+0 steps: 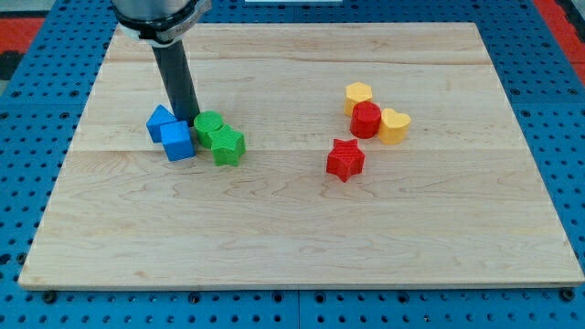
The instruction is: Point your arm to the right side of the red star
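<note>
At the view's left our dark rod comes down among a knot of blocks on the pale wooden board (pixel 274 247). My tip (pixel 190 122) sits wedged between the blue blocks (pixel 171 132) on its left and the green blocks (pixel 219 137) on its right, touching or nearly touching both. We carry no fingers to spread or pinch, only this bare rod end.

Moving rightward across open wood, we reach the small red star-shaped block (pixel 345 159), well apart from the tip and slightly lower in the view. Just above it cluster a yellow hexagonal block (pixel 358 95), a red cylinder (pixel 366 120) and a yellow heart-shaped block (pixel 395 125).

We judge the goal spot lies beyond the star, so we would likely skirt it and the green blocks.
</note>
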